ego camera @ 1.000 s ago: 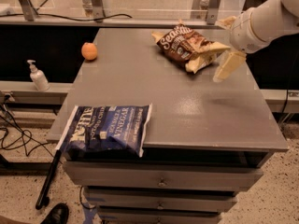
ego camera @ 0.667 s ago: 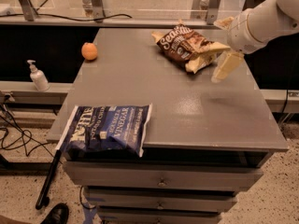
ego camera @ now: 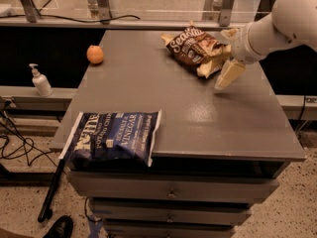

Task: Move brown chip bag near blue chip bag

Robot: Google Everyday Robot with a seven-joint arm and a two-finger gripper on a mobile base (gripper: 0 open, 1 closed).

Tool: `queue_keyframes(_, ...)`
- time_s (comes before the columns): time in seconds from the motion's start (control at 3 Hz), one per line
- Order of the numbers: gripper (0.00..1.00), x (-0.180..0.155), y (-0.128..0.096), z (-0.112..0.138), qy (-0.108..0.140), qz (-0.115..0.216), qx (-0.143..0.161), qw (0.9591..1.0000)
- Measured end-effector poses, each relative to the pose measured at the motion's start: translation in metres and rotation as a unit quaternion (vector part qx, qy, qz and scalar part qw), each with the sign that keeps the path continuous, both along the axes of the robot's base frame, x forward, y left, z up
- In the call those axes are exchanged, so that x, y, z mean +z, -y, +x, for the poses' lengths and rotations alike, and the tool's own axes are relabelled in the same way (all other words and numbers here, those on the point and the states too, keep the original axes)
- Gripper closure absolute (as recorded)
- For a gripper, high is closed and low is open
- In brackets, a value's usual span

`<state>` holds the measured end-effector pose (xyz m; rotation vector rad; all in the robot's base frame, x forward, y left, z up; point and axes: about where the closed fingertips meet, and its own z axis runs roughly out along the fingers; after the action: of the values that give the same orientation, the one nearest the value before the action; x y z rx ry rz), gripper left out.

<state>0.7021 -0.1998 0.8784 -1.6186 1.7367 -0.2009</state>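
The broad grey flat-topped cabinet surface (ego camera: 198, 118) fills most of the view, with grey drawers (ego camera: 168, 192) stacked beneath its front edge. A thick white robot arm (ego camera: 287, 19) reaches in from the upper right, over the far right part of the surface.

The large flat navy-blue chip bag with white "Vinegar" lettering (ego camera: 114, 143) lies at the near left corner of the surface. Its left end and front edge hang slightly past the rim.

The crinkled dark brown chip bag with cream-yellow edges and white "SeaSalt" script (ego camera: 193, 48) lies at the far right of the surface, well apart from the blue bag and diagonally across from it. It rests on the surface, tilted so its lettering runs up to the right.

The cream-coloured two-finger pincer (ego camera: 221, 59) sits at the brown bag's right end. It is spread open: one finger (ego camera: 229, 74) slants down just beside the bag's lower right edge, the other shows above the bag's upper right corner, and the bag's end lies between them, not pinched.

A long black stick (ego camera: 52, 192) leans against the cabinet's left front. A small white pump bottle (ego camera: 40, 81) stands on a ledge to the left. A small round orange fruit (ego camera: 95, 54) sits near the far left edge of the surface. A black shoe (ego camera: 59, 227) shows at the bottom left.
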Motion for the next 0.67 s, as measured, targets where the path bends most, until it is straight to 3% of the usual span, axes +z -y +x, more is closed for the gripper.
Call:
queue_keyframes(0.33, 0.0, -0.011, 0.009, 0.023, 0.003, 0.006, -0.013, 0.9999)
queue_keyframes(0.67, 0.15, -0.015, 0.019, 0.043, -0.002, 0.012, -0.028, 0.9995)
